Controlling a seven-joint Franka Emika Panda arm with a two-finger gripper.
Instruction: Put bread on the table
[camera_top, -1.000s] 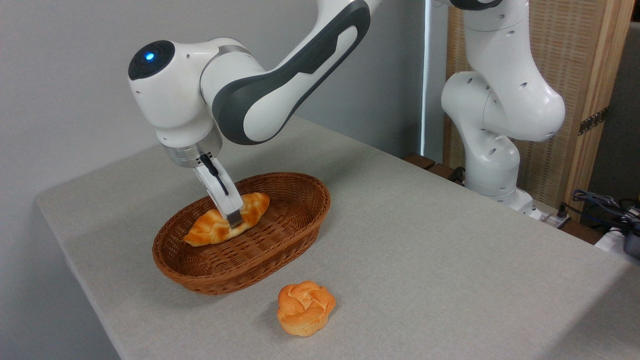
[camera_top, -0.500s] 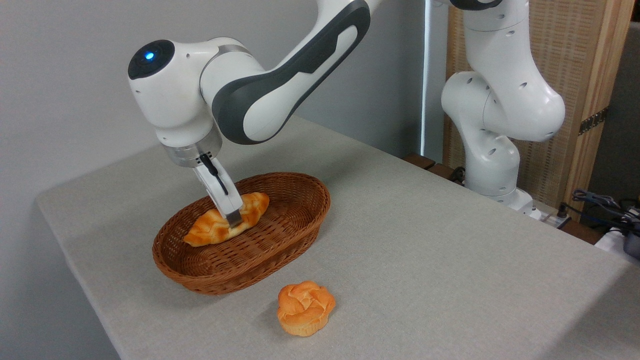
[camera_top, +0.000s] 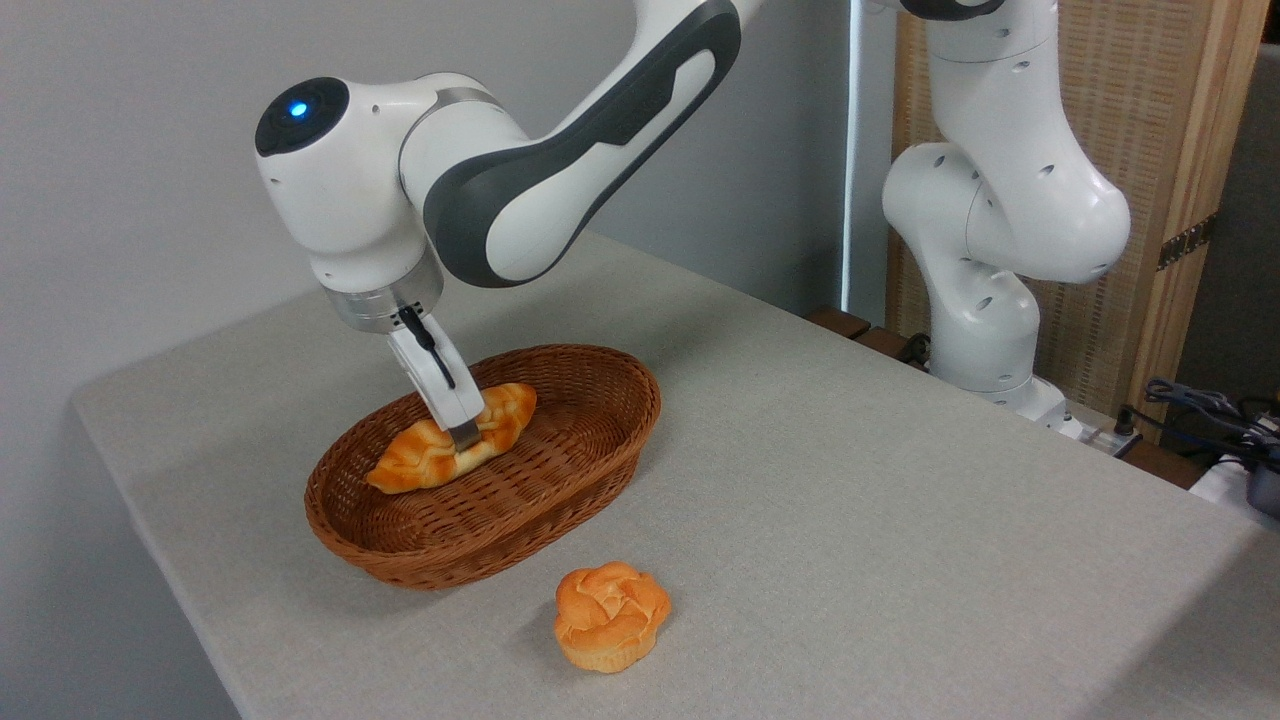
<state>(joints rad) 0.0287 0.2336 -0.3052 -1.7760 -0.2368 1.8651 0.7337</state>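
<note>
Camera view shows the fingers (camera_top: 462, 436) clamped across the bread (camera_top: 452, 450) inside the basket (camera_top: 560, 480), with the bun (camera_top: 610, 615) on the surface (camera_top: 900, 500) below-right of them.

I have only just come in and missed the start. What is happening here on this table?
A white robot arm reaches down into a brown wicker basket. Its gripper is at the middle of the braided bread, with one finger in front of the loaf, so it seems to be gripping it; the other finger is hidden. The bread is inside the basket, not yet on the table. A smaller flower-shaped bun sits on the cloth in front of the basket, untouched.
</note>
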